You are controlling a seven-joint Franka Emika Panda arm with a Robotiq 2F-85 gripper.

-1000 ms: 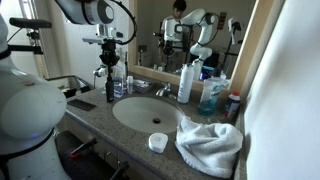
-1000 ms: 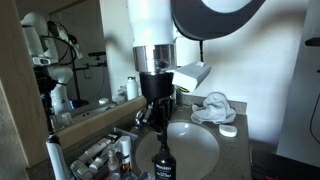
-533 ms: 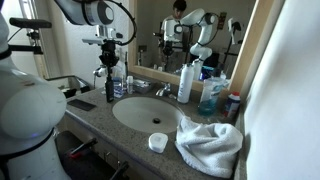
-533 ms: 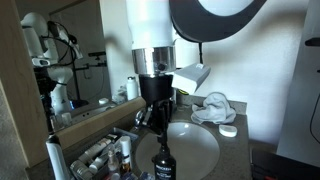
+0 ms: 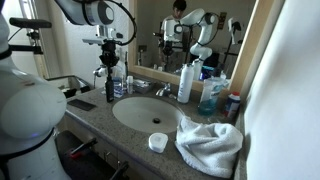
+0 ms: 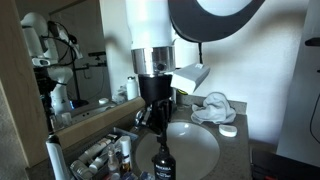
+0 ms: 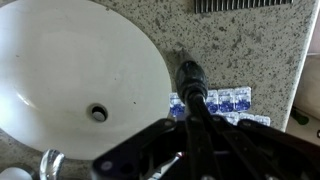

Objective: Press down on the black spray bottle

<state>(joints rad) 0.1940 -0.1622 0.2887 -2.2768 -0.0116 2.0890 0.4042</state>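
Observation:
The black spray bottle [image 6: 161, 160] stands on the granite counter beside the sink, slim and dark with a narrow head. In an exterior view it is at the left rim of the basin [image 5: 109, 90]. My gripper [image 6: 158, 130] is straight above it, fingers shut together, with the tips at the bottle's head; it also shows in an exterior view [image 5: 109, 72]. In the wrist view the closed fingers [image 7: 193, 100] run down onto the bottle's top [image 7: 189, 72]. I cannot tell how hard the tips touch the head.
The white oval sink [image 5: 150, 112] fills the middle of the counter, drain visible [image 7: 97, 113]. A tall white bottle [image 5: 186, 80], a blue bottle [image 5: 210, 96], a crumpled white towel [image 5: 210, 145] and a small white case [image 5: 157, 142] stand around it. Blue blister packs [image 7: 228, 100] lie beside the black bottle.

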